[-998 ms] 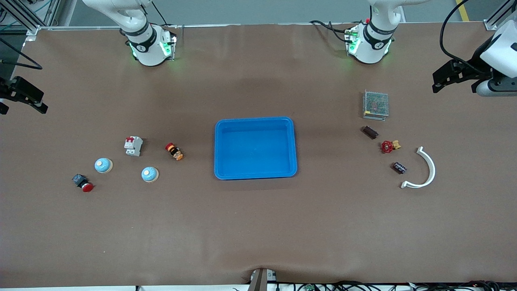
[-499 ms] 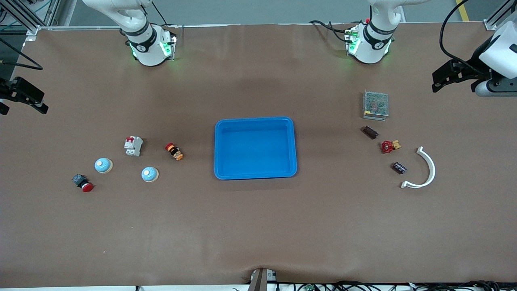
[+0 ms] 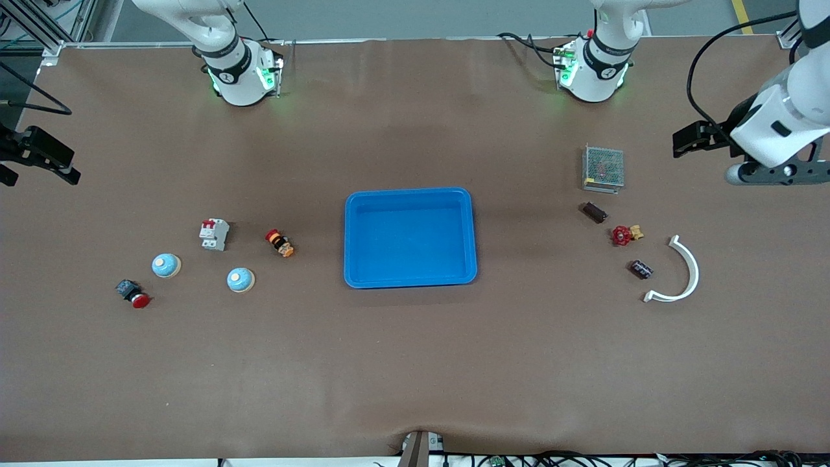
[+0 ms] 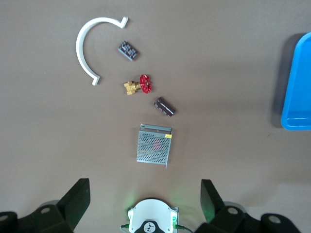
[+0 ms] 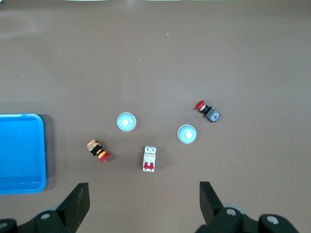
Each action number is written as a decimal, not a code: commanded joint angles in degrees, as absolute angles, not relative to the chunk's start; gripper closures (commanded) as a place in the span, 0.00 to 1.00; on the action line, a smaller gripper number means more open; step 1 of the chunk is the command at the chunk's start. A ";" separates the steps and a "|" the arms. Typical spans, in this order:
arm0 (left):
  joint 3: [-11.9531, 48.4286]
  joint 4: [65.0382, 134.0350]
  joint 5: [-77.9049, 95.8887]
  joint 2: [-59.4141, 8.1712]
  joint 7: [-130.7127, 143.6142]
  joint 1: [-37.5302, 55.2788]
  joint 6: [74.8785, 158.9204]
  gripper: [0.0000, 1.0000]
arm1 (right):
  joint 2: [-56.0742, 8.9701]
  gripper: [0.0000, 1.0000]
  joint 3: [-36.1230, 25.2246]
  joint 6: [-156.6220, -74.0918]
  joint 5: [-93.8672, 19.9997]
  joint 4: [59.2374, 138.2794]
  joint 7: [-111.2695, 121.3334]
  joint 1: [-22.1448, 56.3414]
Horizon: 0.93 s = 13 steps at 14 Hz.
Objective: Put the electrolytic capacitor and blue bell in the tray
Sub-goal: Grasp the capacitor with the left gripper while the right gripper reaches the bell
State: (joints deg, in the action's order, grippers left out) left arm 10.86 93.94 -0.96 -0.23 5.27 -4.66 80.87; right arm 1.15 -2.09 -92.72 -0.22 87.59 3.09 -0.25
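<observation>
The blue tray (image 3: 410, 194) lies mid-table, and its rim also shows in the left wrist view (image 4: 297, 87) and the right wrist view (image 5: 19, 189). Two blue bells (image 3: 166, 264) (image 3: 240, 279) stand toward the right arm's end, seen too as bells (image 5: 186, 134) (image 5: 126, 122). Two dark electrolytic capacitors (image 3: 641, 269) (image 3: 594, 212) lie toward the left arm's end, seen too as capacitors (image 4: 128, 50) (image 4: 164, 107). My left gripper (image 3: 688, 139) (image 4: 144, 199) hangs open high over that end. My right gripper (image 3: 40, 155) (image 5: 144, 199) waits open high over the other end.
Near the capacitors lie a red-handled valve (image 3: 626, 234), a white curved piece (image 3: 681, 272) and a metal mesh box (image 3: 604, 167). Near the bells are a white circuit breaker (image 3: 214, 234), an orange and red button (image 3: 279, 243) and a red push button (image 3: 133, 294).
My left arm's hand has swung inward toward the mesh box and turned. The right gripper has barely shifted. No part on the table has moved.
</observation>
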 commanded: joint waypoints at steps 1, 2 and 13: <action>11.25 99.12 -1.85 1.58 7.64 -4.75 83.83 0.00 | 0.35 0.00 -1.58 -92.02 -0.70 85.96 3.08 -1.23; 11.34 101.32 -1.85 2.45 7.91 -4.75 86.02 0.00 | 0.35 0.00 -1.58 -92.02 -0.70 85.96 2.82 -0.88; 15.64 118.73 -1.67 3.34 22.74 -4.92 100.54 0.00 | -7.19 0.00 -1.23 -97.72 -0.70 86.39 5.18 2.10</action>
